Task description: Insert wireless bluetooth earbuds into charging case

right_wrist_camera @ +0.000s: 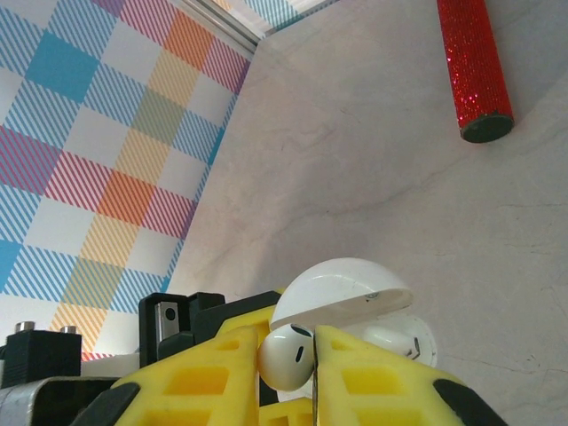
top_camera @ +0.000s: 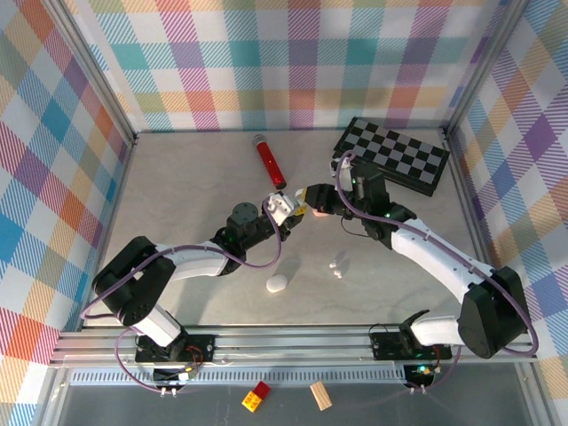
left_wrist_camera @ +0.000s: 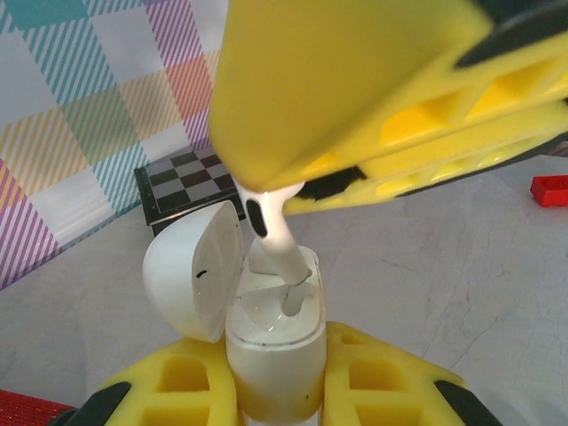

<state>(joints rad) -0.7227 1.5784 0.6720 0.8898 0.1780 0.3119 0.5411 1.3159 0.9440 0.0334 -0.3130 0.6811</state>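
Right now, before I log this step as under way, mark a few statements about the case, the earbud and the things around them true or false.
1. The left gripper holds the charging case with its lid open. True.
2. The right gripper is empty. False: it is shut on a white earbud, whose stem is at the case's opening.
3. The red glitter tube stands upright. False: it lies flat on the table.
4. The checkerboard lies at the far right of the table. True.
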